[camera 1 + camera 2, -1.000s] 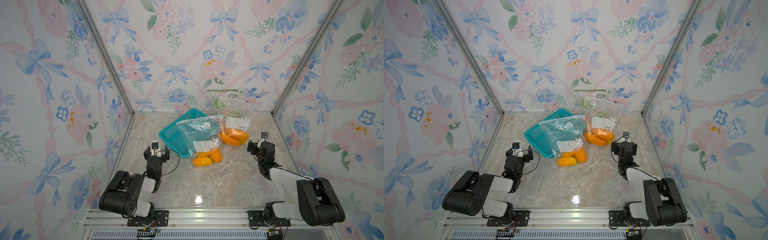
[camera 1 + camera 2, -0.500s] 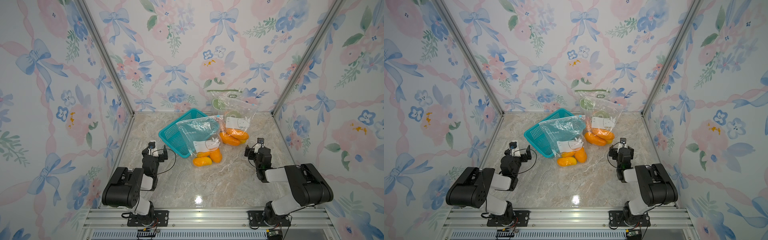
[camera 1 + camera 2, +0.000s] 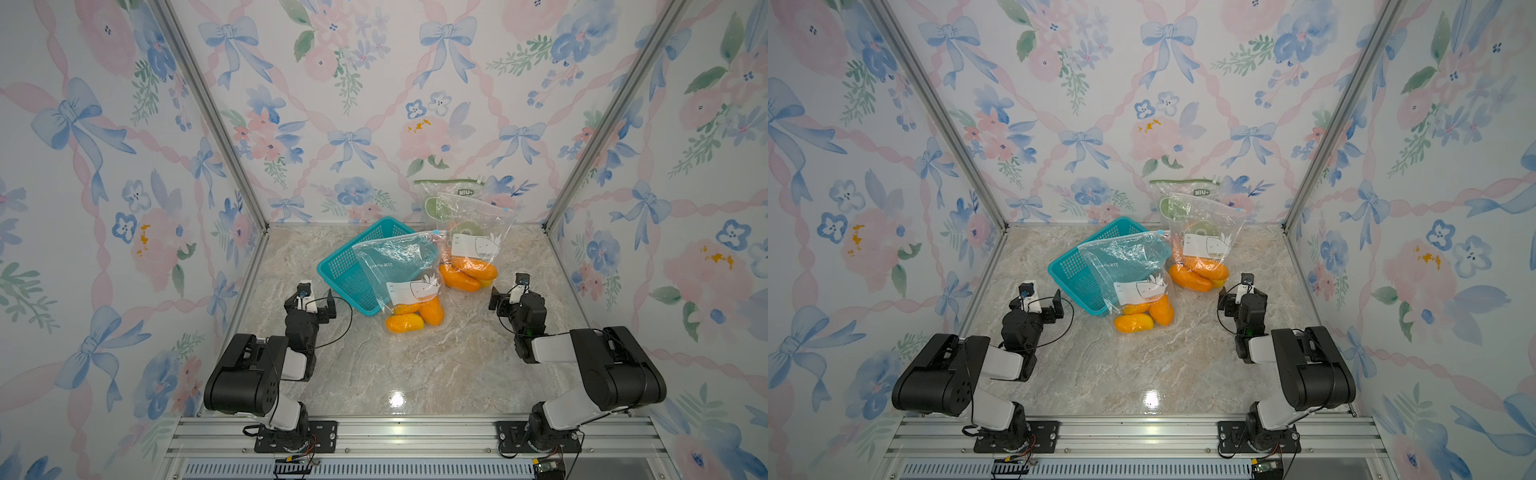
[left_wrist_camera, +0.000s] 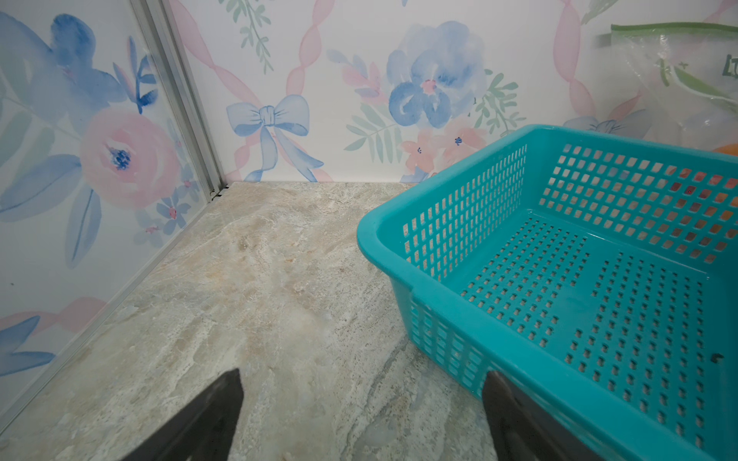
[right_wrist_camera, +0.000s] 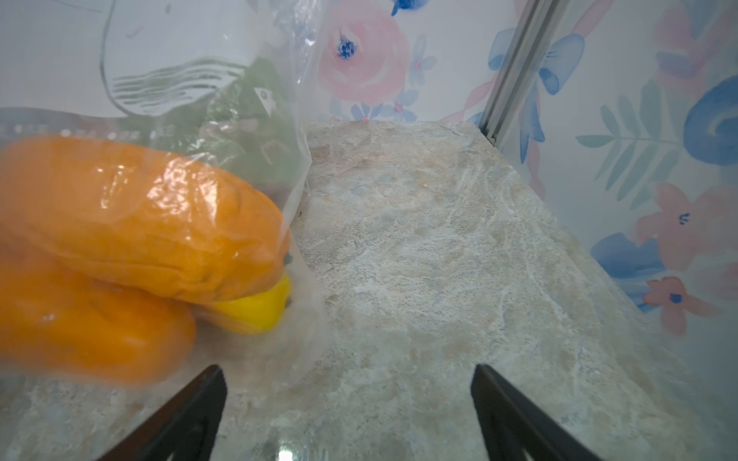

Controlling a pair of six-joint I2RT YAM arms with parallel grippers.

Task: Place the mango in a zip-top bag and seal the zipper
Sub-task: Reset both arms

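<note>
Standing behind the rear mango bag (image 3: pixel 476 249), the green-zipped bag (image 3: pixel 440 195) is mostly hidden.

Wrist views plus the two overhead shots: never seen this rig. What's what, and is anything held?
Two small robot arms are bolted to a rail at the near edge of a marble table. The two top views come from one stereo camera above, both looking the same way. Each wrist view comes from a camera on an arm, looking out past its two dark fingers. The left end effector faces a teal basket, empty in what that view shows. The right end effector faces a clear zip-top bag holding orange mangoes. A second bag with more mangoes sits by the basket, overlapping it in both top views. Both end effectors are open; nothing is held.
</note>
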